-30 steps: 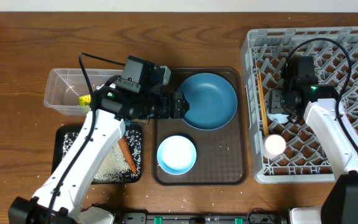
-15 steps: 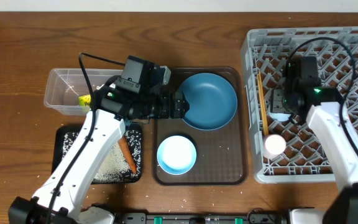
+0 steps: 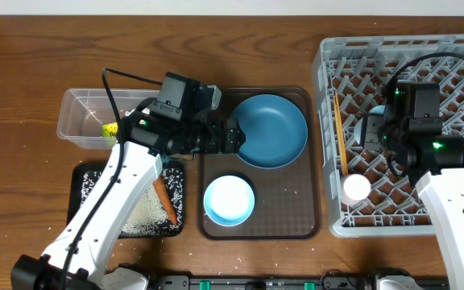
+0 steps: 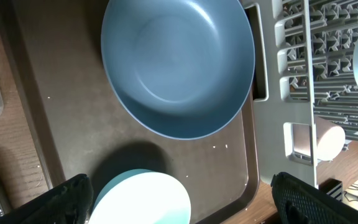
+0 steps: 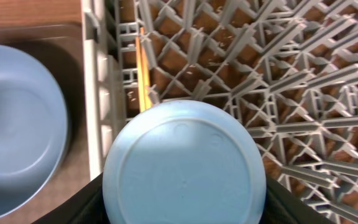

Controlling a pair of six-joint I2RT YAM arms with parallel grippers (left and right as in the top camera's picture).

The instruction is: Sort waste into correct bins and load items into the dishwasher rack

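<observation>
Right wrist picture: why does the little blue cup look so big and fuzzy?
Right wrist view: the cup is very close to the camera, so it looks big and soft; overhead view: the rack is farther off and looks sharp.

**Colour and Pattern Reference**

- Table: mid-brown wood with visible grain.
- Dishwasher rack: light grey, with an open diamond lattice. Brown shows through the openings.
- Serving tray: dark brown, with a fine dotted texture.
- Large plate: plain dusty dark blue.
- Bowl: light blue rim with a paler, near-white centre.
- Small light-blue cup: plain pale blue.
- Second cup: white with a pink tint.
- Chopsticks: orange-tan wood.
- Plastic tub: clear and colourless.
- Snack wrapper: yellow-green.
- Shallow tray: black, speckled with white rice grains.
- Carrot: orange.
- Left arm and right arm: white shells with black joints and green indicator lights.
</observation>
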